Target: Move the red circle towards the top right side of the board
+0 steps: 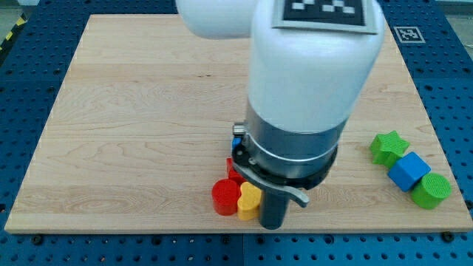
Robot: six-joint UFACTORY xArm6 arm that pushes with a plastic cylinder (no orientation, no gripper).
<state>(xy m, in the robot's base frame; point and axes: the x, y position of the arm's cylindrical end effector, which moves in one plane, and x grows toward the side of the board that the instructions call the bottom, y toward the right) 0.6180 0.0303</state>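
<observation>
The arm (pixel 310 81) fills the middle of the view, a big white housing over a grey collar, hanging low over the wooden worktop (pixel 133 111). No claw on this rig, so nothing released or clenched to report; it ends in a dark rod, and my tip (pixel 272 225) sits close to the view's bottom edge of the board. The red circle (pixel 225 197) lies just to the view's left of my tip, down near the bottom edge, well short of the top right. Between them sits a yellow block (pixel 249 201), touching the red circle and pressed close to the rod; its shape looks heart-like, though I cannot be sure. Another red block (pixel 232 170) peeks out just above, mostly hidden by the arm, and a sliver of blue (pixel 236 138) shows at the collar's left edge, shape unreadable. Over on the view's right, well apart, a row runs diagonally: green star (pixel 388 146), blue cube (pixel 408 171), green cylinder (pixel 431 191), each touching the next.
</observation>
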